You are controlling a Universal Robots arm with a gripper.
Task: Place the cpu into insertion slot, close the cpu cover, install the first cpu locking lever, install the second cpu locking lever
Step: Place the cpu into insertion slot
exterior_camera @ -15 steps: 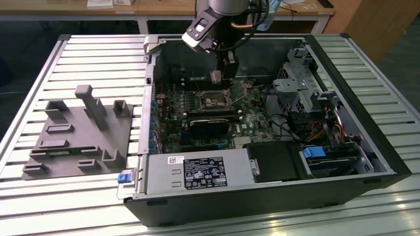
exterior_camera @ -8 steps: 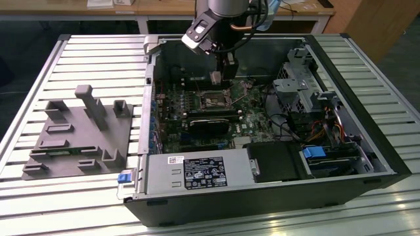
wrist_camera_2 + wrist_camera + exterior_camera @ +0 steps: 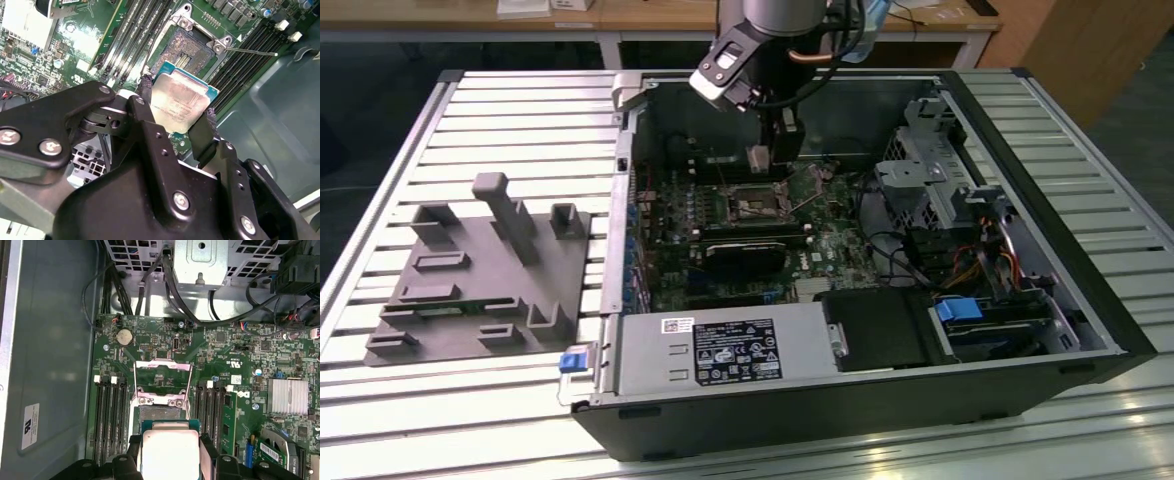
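My gripper is shut on the cpu, a flat square chip with a silvery top, pinched at two opposite edges. In the exterior view the gripper hangs inside the open computer case, just above the motherboard. The insertion slot, with a dark centre and a metal rim, lies uncovered just beyond the cpu and a little below it. In the first wrist view the cpu hovers at the near edge of the slot, and the cpu cover stands swung up at the slot's far side. A thin locking lever sticks out beside the slot.
Long black memory slots flank the socket on both sides. A black fan shroud sits on the board near the socket, with a drive cage and cables on the exterior view's right. A grey parts fixture lies on the slatted table outside the case.
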